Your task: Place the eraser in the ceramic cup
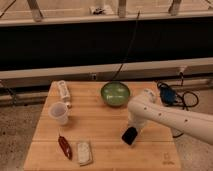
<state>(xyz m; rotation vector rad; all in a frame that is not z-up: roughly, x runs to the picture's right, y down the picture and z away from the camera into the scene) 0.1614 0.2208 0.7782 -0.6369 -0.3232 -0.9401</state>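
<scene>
The eraser point(129, 136), a small flat black block, is at the tip of my white arm, low over the wooden table point(102, 135) right of its middle. My gripper point(131, 131) comes down on it from the upper right and is shut on it; the fingers themselves are hidden against the black block. The ceramic cup point(60, 113), white with a wide round mouth, stands upright near the table's left edge, well to the left of the gripper.
A green bowl point(115, 93) sits at the table's back, just above the arm. A red elongated object point(65, 146) and a pale rectangular pad point(84, 152) lie at the front left. A white object point(63, 90) lies at the back left. Cables point(172, 96) hang off the right side.
</scene>
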